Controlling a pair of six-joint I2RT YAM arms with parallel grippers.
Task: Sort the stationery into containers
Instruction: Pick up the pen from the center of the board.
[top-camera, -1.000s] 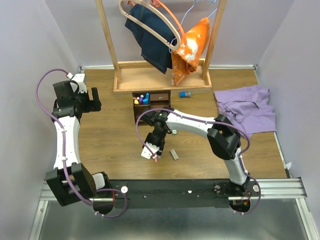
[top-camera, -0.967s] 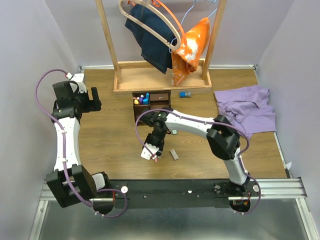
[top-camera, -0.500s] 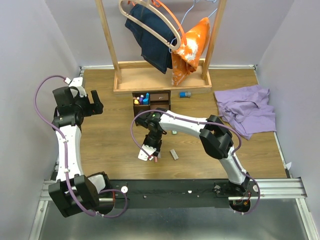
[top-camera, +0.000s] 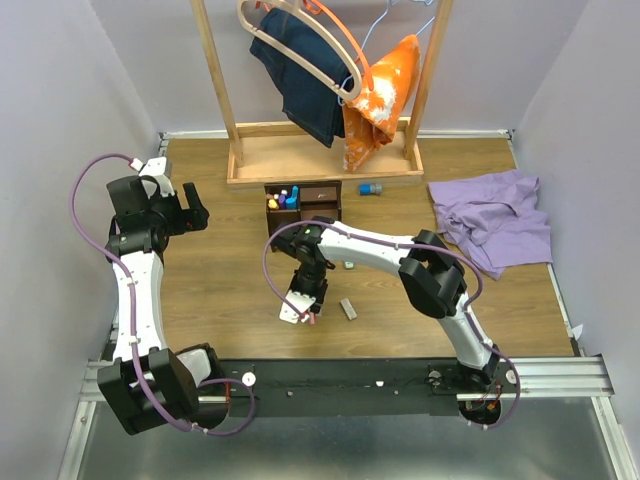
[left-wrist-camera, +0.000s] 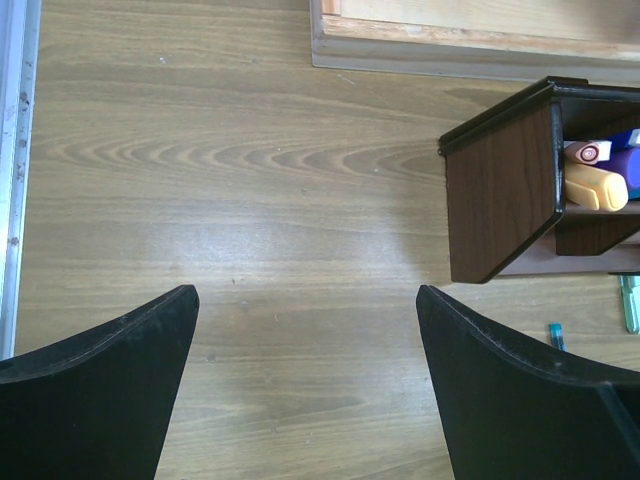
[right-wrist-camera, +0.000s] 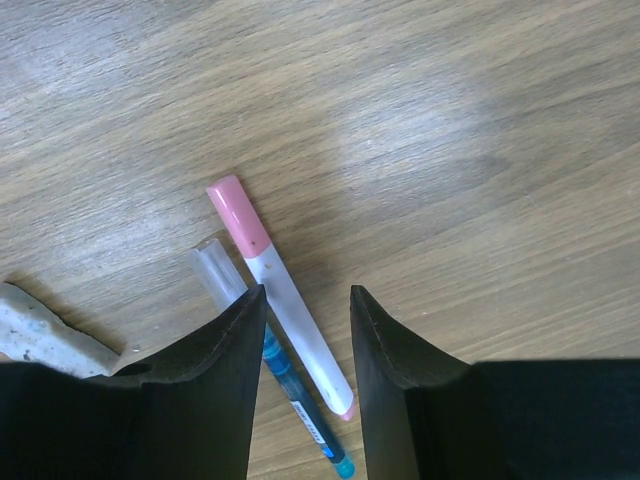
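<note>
In the right wrist view a white marker with a pink cap (right-wrist-camera: 275, 295) lies on the wood between my right gripper's (right-wrist-camera: 305, 295) open jaws. A blue pen with a clear cap (right-wrist-camera: 290, 385) lies against it, partly under the left jaw. A speckled eraser block (right-wrist-camera: 45, 335) is at the left edge. In the top view the right gripper (top-camera: 302, 305) points down at the table in front of the dark brown organizer (top-camera: 303, 205), which holds several highlighters. My left gripper (top-camera: 190, 207) is open and empty left of the organizer (left-wrist-camera: 505, 190).
The light-wood clothes rack (top-camera: 320, 165) stands behind the organizer. A blue-capped item (top-camera: 371, 188) lies right of the organizer. The eraser (top-camera: 348, 308) lies right of the right gripper. A small pale item (top-camera: 349, 265) lies near the right arm. A purple cloth (top-camera: 495, 215) is at the right.
My right gripper has moved slightly lower over the pens. My left arm's wrist has moved a little toward the front.
</note>
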